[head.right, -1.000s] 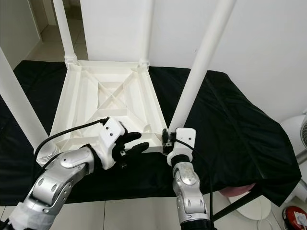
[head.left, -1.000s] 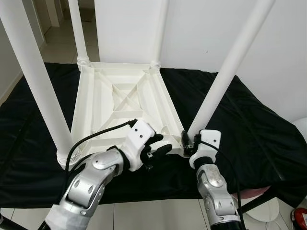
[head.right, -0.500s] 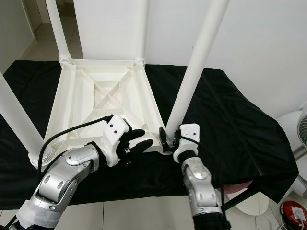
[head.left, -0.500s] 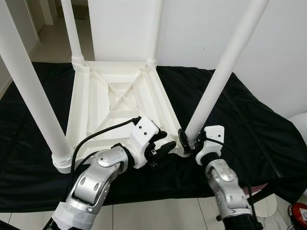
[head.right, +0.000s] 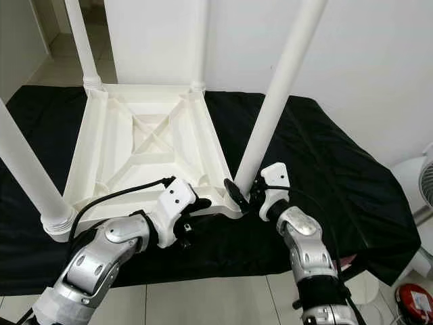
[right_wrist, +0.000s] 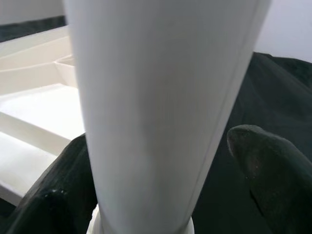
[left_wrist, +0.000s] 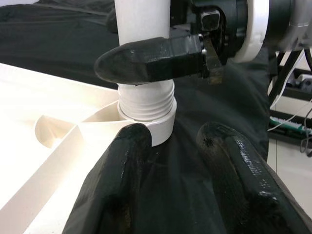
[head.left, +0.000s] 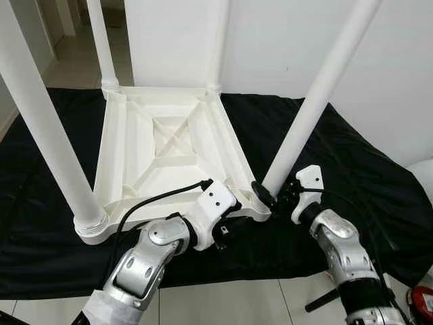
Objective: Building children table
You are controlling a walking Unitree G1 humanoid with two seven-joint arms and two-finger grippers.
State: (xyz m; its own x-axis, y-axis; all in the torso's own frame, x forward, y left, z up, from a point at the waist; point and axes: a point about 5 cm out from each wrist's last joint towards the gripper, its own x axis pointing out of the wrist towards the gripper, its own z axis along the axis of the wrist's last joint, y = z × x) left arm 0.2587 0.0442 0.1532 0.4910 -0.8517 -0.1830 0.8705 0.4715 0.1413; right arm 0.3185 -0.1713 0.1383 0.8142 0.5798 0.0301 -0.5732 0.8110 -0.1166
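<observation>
A white children's table (head.left: 169, 149) lies upside down on a black cloth, its legs pointing up. The near right leg (head.left: 318, 101) stands in its corner socket, and its threaded base (left_wrist: 146, 105) shows above the collar. My right gripper (head.left: 274, 194) is open around this leg just above the socket, one finger (left_wrist: 146, 61) lying across the leg's front. In the right wrist view the leg (right_wrist: 156, 97) runs between both fingers. My left gripper (head.left: 226, 227) is open at the table's near edge beside that corner, its fingers (left_wrist: 122, 161) held above the cloth.
Three other white legs stand up: near left (head.left: 47, 128), far left (head.left: 101, 47) and far right (head.left: 218, 47). The black cloth (head.left: 352, 156) spreads to the right. A white wall rises behind. A white fan (head.right: 423, 183) and a red object (head.right: 416, 308) are at the right on the tile floor.
My right wrist has swung out to the right of the leg while its fingers stay at the leg's base. My left gripper has slid right and lower, toward the same corner.
</observation>
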